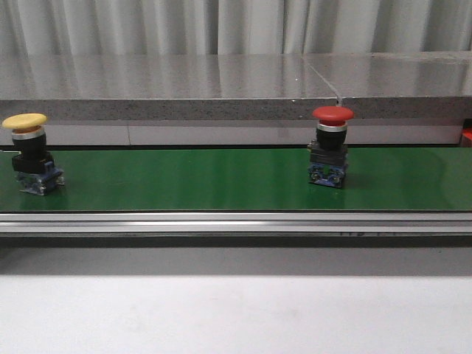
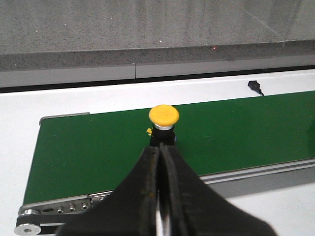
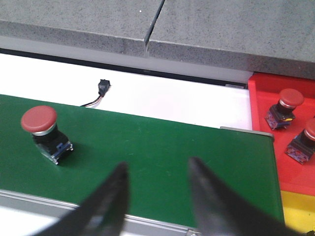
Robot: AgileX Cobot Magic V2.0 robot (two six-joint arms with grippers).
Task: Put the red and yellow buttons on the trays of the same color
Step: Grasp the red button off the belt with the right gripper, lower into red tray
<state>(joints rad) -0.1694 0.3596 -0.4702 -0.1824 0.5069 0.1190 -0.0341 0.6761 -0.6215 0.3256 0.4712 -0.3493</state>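
A yellow button (image 1: 28, 153) stands on the green belt (image 1: 192, 181) at the far left, and a red button (image 1: 330, 146) stands upright right of the middle. In the left wrist view the yellow button (image 2: 163, 123) sits just beyond my left gripper (image 2: 160, 148), whose fingers are shut with nothing between them. My right gripper (image 3: 157, 169) is open over the belt, with the red button (image 3: 43, 132) off to one side. A red tray (image 3: 283, 135) past the belt's end holds two red buttons (image 3: 283, 108), and a yellow tray (image 3: 299, 212) corner shows beside it. Neither gripper shows in the front view.
A grey stone ledge (image 1: 221, 85) runs behind the belt. A metal rail (image 1: 221, 221) lines the belt's near edge, with white table in front. A small black plug with a cable (image 3: 102, 88) lies on the white surface behind the belt.
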